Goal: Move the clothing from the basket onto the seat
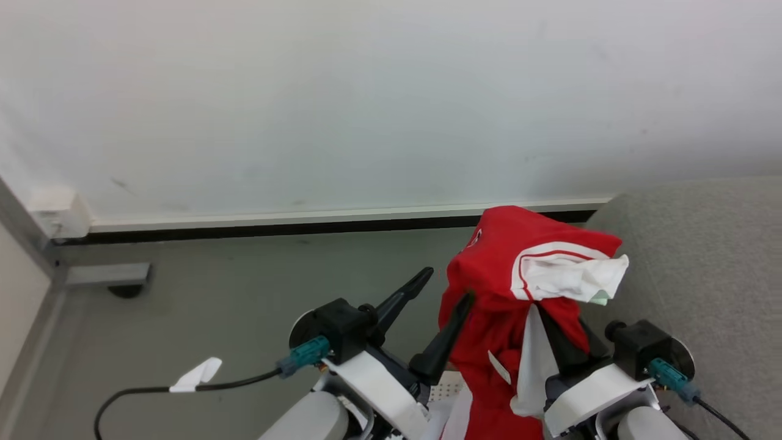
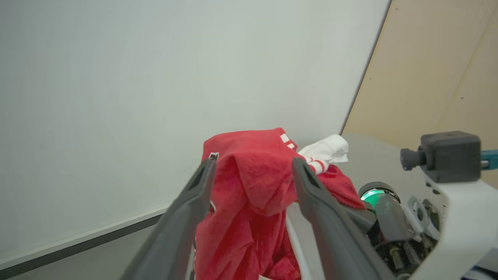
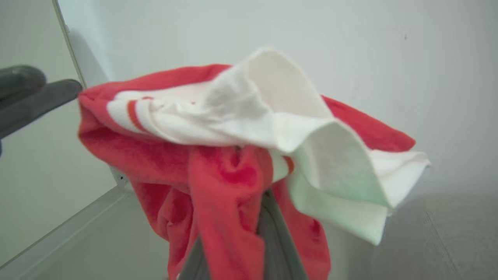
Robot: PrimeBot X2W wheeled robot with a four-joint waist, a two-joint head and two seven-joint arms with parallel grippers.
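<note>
Held the clothing (image 1: 507,269) up beside the seat (image 1: 702,256).
Head view: clamped it in the closed right pincer (image 1: 568,345), lower centre-right, just left of the seat; spread the left pincer (image 1: 448,285) wide. Left wrist: framed red folds between parted fingers (image 2: 186,202). Right wrist: probably needed swinging right over the seat before release.

The left gripper (image 2: 253,166) is holding its fingers wide apart, framing the red, white-trimmed clothing (image 2: 249,210) hanging before a pale wall (image 2: 116,97).
</note>
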